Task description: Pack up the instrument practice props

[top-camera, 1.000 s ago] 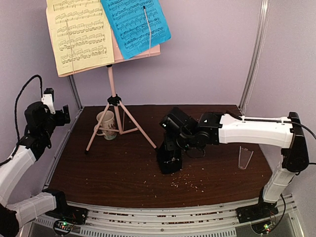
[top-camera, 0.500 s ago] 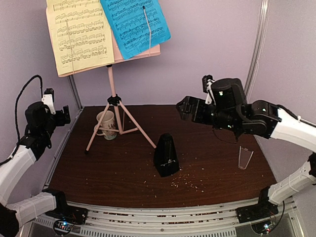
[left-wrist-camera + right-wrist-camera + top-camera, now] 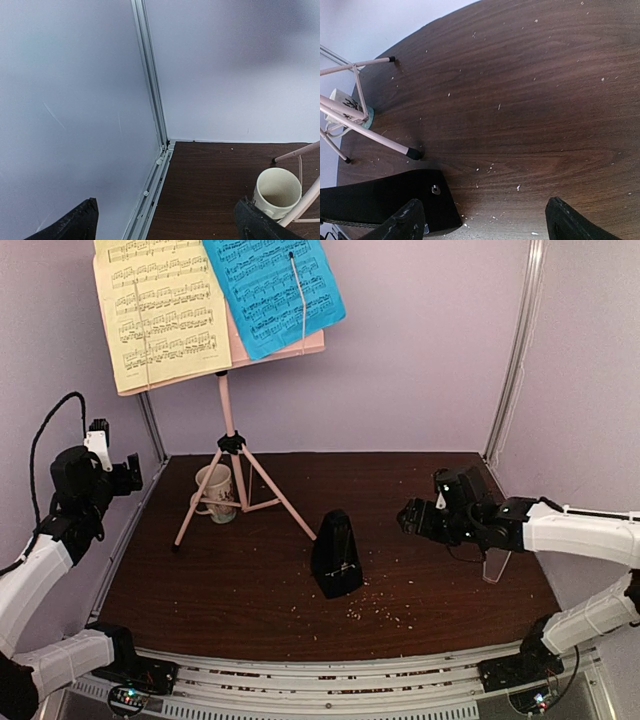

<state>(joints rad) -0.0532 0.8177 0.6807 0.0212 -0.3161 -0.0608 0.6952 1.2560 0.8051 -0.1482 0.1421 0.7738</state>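
Right gripper (image 3: 412, 518), top view: it hangs low over the table (image 3: 250, 590) with its jaws spread and nothing between them. It sits between the black metronome (image 3: 336, 555), upright near the table's middle, and the clear cover (image 3: 495, 558), which stands just beside the right forearm, near the right edge. The left gripper (image 3: 130, 475) is raised at the far left, well apart from everything. The pink music stand (image 3: 235, 455) stands at the back left with the yellow page (image 3: 160, 310) and the blue page (image 3: 272, 290) on its desk. A mug (image 3: 215, 490) sits among its legs.

Left wrist view: both left fingers are wide apart and empty, facing the corner of the enclosure. The mug and two stand legs show at the lower right.

Right wrist view: the right fingers are spread over bare, crumb-strewn wood. The metronome's dark body lies just by the left finger, untouched, with a stand foot beside it.

Step in hand, as judged: nothing is packed yet, and the metronome is likely the first item, to be closed under its cover. The next move calls for the right gripper to swing back to the cover and pinch its thin, slippery wall lightly without tipping it.
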